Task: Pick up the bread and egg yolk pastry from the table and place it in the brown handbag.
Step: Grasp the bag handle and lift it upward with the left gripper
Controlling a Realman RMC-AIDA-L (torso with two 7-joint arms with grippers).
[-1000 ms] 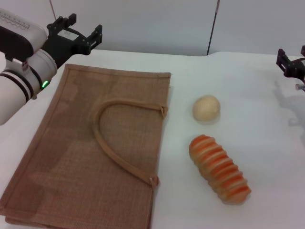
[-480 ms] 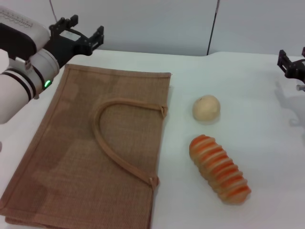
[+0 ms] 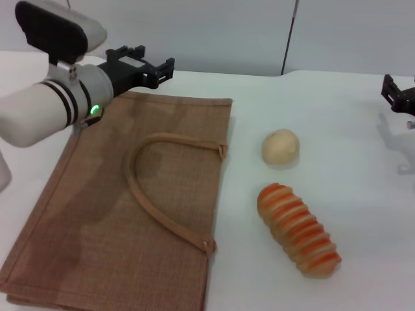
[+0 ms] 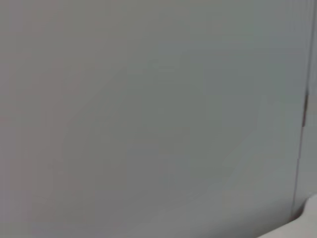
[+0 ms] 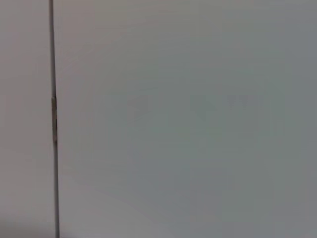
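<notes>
The brown handbag (image 3: 130, 194) lies flat on the left of the white table, its looped handle on top. The egg yolk pastry (image 3: 281, 146), a pale round ball, sits just right of the bag's far corner. The striped orange and cream bread (image 3: 298, 229) lies in front of the pastry, angled toward the near right. My left gripper (image 3: 154, 59) is open and empty above the bag's far edge. My right gripper (image 3: 399, 96) shows only partly at the right edge, well away from both foods. Both wrist views show only blank wall.
The white table (image 3: 337, 123) runs back to a grey wall with a vertical seam (image 3: 288, 39). My left arm's white forearm (image 3: 45, 110) hangs over the bag's far left corner.
My left arm has swung to the right, bringing its gripper from beyond the bag's far left corner to above the bag's far edge. The right gripper has edged slightly right.
</notes>
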